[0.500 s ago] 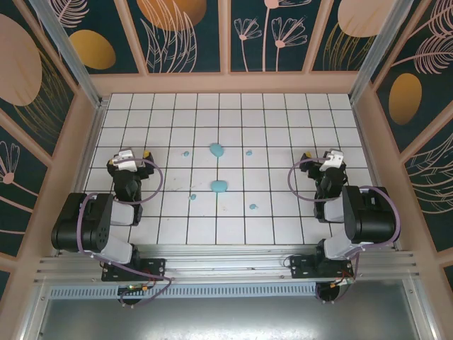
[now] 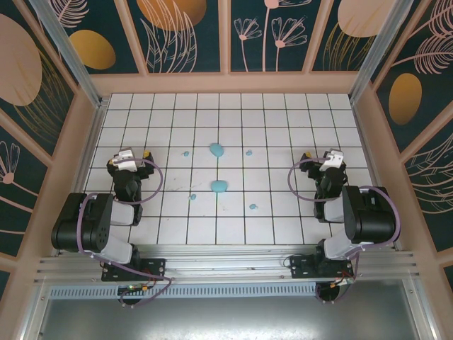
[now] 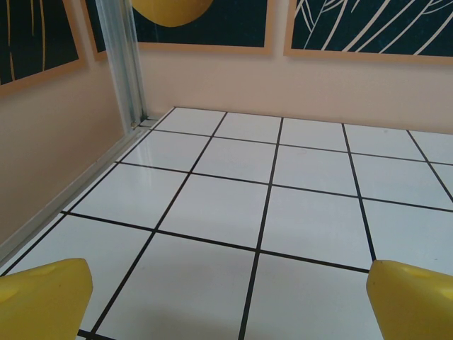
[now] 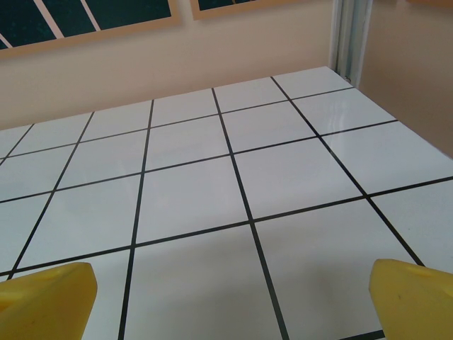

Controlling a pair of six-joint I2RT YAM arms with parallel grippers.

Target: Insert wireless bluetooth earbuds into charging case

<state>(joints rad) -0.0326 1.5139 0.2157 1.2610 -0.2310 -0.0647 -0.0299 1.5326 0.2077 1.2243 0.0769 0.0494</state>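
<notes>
On the white tiled floor (image 2: 283, 127), seen from the top, lie two light-blue pebble-shaped cases, one further back (image 2: 216, 149) and one nearer (image 2: 219, 186). Four tiny light-blue earbuds lie around them: back left (image 2: 186, 153), back right (image 2: 248, 152), front left (image 2: 192, 197) and front right (image 2: 253, 207). My left gripper (image 2: 130, 154) rests at the left, well away from them. At the right my right gripper (image 2: 324, 154) is likewise apart. In the wrist views the left gripper (image 3: 230, 304) and right gripper (image 4: 230, 301) are open, yellow fingertips (image 3: 42, 297) (image 4: 414, 294) wide apart over bare tiles.
Beige walls with dark leaf-pattern panels enclose the floor on three sides. A metal corner post (image 3: 127, 64) stands ahead-left of the left gripper, another (image 4: 350, 35) ahead-right of the right gripper. An aluminium rail (image 2: 226, 265) runs along the near edge.
</notes>
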